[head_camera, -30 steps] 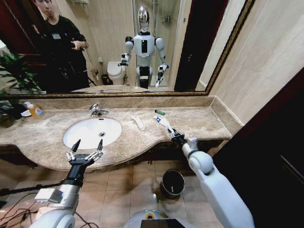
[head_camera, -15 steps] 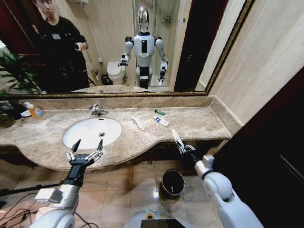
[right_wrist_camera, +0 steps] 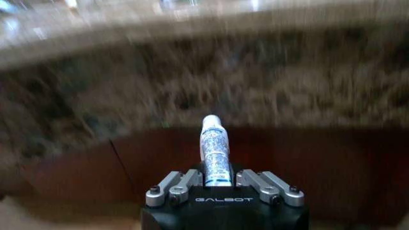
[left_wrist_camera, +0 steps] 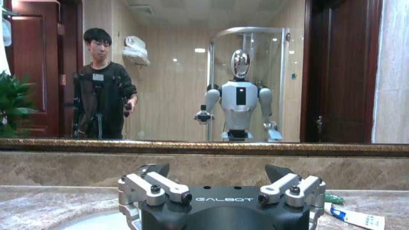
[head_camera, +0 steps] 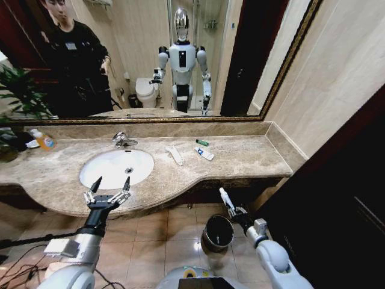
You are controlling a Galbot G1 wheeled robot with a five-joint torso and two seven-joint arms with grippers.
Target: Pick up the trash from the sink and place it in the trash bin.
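Left tool (head_camera: 107, 190): hangs at the near edge of the table (head_camera: 252, 158), in front of the sink (head_camera: 114, 167); fingers spread wide, holding nothing. In the left wrist view the same tool (left_wrist_camera: 223, 184) faces the mirror, jaws apart.

Sink: white basin set in the left part of the table, with the faucet (head_camera: 122, 139) on its far side. No litter can be made out inside it.

Table, right of the sink: a white tube (head_camera: 175, 155), a blue-and-white packet (head_camera: 204, 153) and a small green piece (head_camera: 202, 142) lie near the back wall, well apart from both tools.

Trash bin (head_camera: 218, 233): stands on the floor below the table's near edge.

Right tool (head_camera: 230, 208): just beside and above the bin's right rim, below table level, pinching a white tube (head_camera: 225, 198) that points up and away. The right wrist view confirms the tube (right_wrist_camera: 214, 151) clamped between the fingers (right_wrist_camera: 181, 184).
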